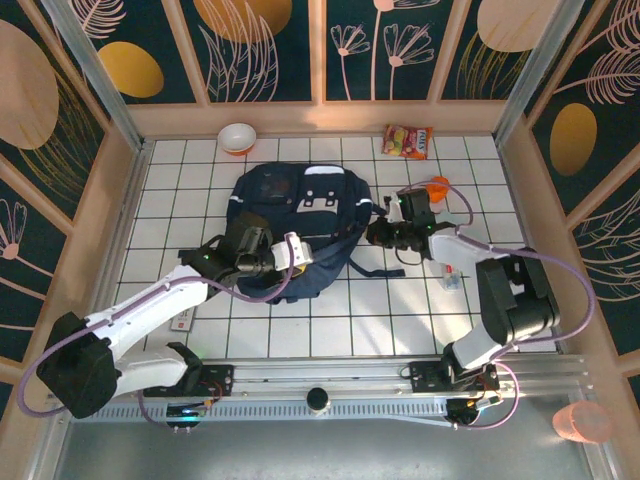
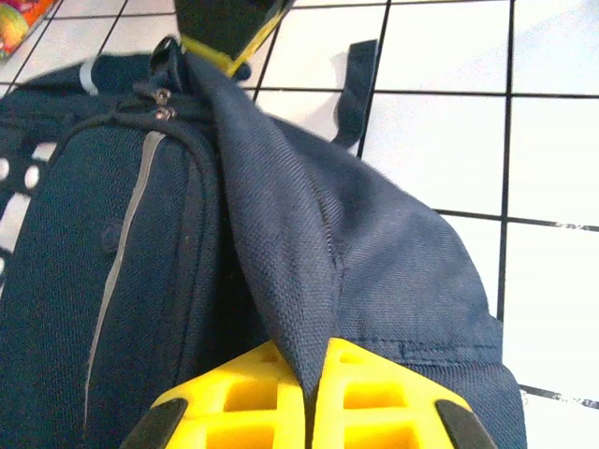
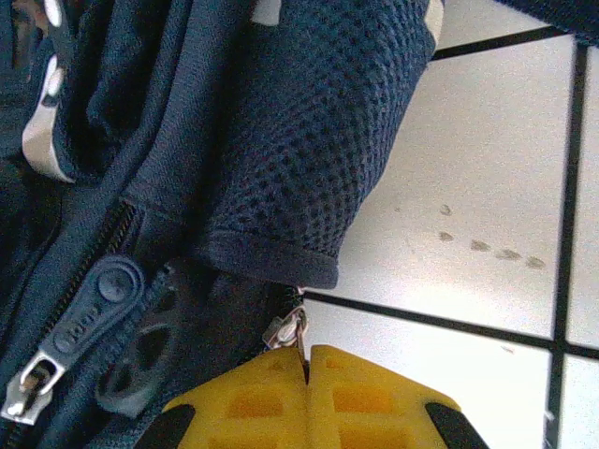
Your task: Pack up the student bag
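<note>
The student bag (image 1: 300,215), a navy-blue backpack with white stripes and a grey buckle patch, lies flat mid-table. My left gripper (image 1: 298,250) is at its near edge; in the left wrist view its yellow fingers (image 2: 374,402) are shut on a raised fold of the bag's fabric (image 2: 299,281). My right gripper (image 1: 376,235) is at the bag's right side. In the right wrist view it (image 3: 307,354) is shut on a small metal zipper pull (image 3: 290,329) just below a mesh side pocket (image 3: 328,140). A second zipper with a rubber tab (image 3: 94,299) lies to the left.
A white and orange bowl (image 1: 237,137) stands at the back left and a colourful snack packet (image 1: 407,141) at the back right. An orange object (image 1: 438,186) sits behind the right arm. Small items lie at the right (image 1: 452,276) and left (image 1: 185,322).
</note>
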`<state>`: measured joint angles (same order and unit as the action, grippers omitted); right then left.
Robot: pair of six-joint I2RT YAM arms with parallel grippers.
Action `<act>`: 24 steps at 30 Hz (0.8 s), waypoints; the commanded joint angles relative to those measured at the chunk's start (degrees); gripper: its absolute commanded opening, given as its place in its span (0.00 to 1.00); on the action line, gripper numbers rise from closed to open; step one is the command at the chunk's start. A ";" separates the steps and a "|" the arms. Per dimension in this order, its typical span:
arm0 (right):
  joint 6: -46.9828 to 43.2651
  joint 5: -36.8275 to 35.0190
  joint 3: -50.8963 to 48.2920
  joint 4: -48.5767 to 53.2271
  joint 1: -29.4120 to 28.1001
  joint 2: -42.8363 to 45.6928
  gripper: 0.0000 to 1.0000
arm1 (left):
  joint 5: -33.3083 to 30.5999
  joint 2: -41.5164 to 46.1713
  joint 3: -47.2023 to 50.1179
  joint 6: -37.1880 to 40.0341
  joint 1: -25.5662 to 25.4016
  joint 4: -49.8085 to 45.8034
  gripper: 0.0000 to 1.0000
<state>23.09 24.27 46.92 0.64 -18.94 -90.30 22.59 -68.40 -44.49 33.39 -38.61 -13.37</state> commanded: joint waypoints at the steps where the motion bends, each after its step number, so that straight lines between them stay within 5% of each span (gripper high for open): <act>1: 1.47 -7.75 4.34 -8.16 3.53 -5.31 0.00 | 12.13 3.52 -2.81 1.69 0.27 -5.87 0.00; 6: 0.41 -7.54 7.50 -8.51 3.65 -7.79 0.00 | 11.68 4.33 -2.06 2.38 0.26 -7.57 0.00; 7: 0.15 -7.23 7.39 -8.26 3.58 -7.18 0.10 | 10.20 4.46 -1.89 1.84 0.23 -7.26 0.07; 10: -0.84 -7.68 5.24 -6.61 3.31 -3.16 0.44 | 4.97 6.25 -1.20 -1.45 0.28 -4.10 0.51; 12: -0.90 -8.29 2.28 -5.66 3.36 1.18 0.54 | 0.41 8.02 -0.25 -2.85 0.24 -1.79 0.60; 16: 0.18 -7.33 -4.41 -5.13 3.29 11.49 0.56 | -7.11 8.88 1.07 -1.46 0.71 -0.91 0.67; 24: 2.13 -5.98 -9.04 -4.22 0.38 22.54 0.56 | -11.21 -0.78 0.72 6.44 0.66 -2.33 0.85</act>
<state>24.18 18.46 39.18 -3.70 -17.12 -69.30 14.20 -66.98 -44.45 36.40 -38.20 -15.40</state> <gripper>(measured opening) 0.562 0.844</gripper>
